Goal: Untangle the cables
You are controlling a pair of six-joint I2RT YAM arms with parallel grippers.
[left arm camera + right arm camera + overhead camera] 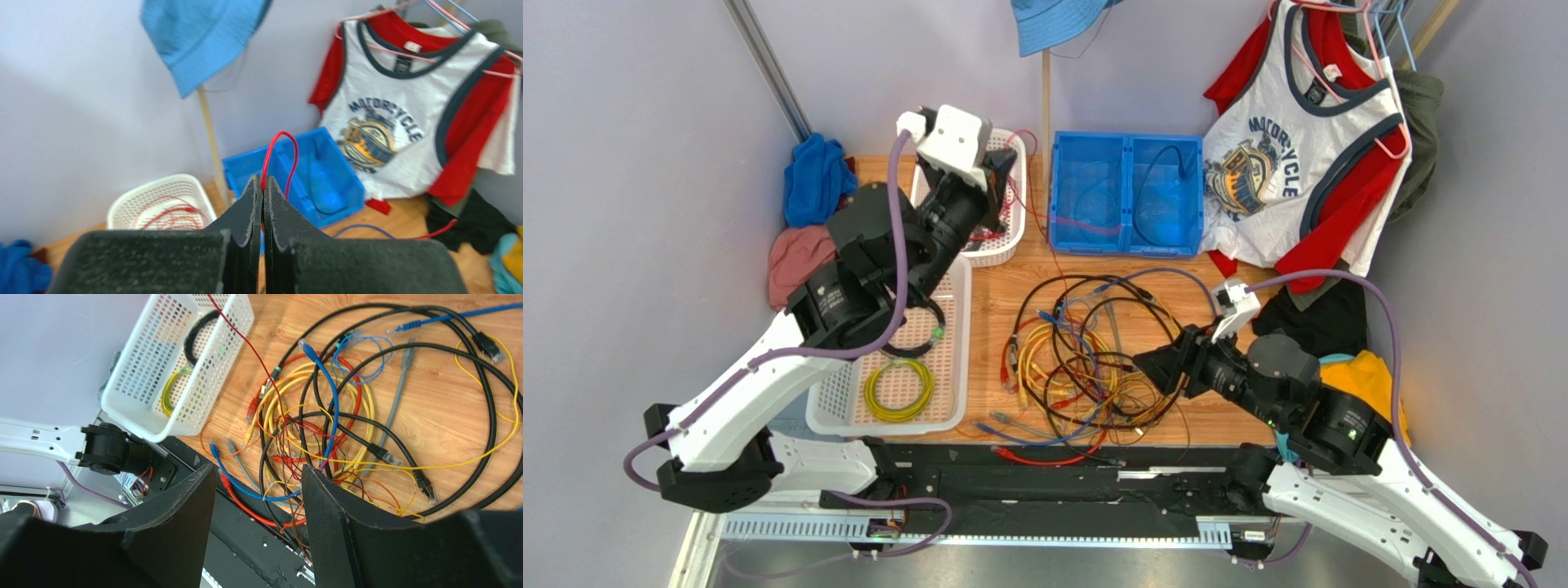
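Observation:
The cables [1087, 355] lie in a knotted heap of black, yellow, blue, orange and red cords on the wooden table; they fill the right wrist view [344, 416]. My left gripper [263, 184] is raised over the back-left baskets [999, 165]. It is shut on a thin red cable [279, 138] that loops up from its tips. That red cable [245, 340] trails from the basket area down into the heap. At the heap's right edge my right gripper [1149, 364] hangs open [258, 478], with nothing between its fingers.
A long white basket [946, 355] left of the heap holds a yellow coil [897, 390] and a black coil [909, 346]. A smaller white basket [132, 196] holds red wire. A blue bin [1063, 184] stands behind. A shirt [1284, 147] hangs at the back right.

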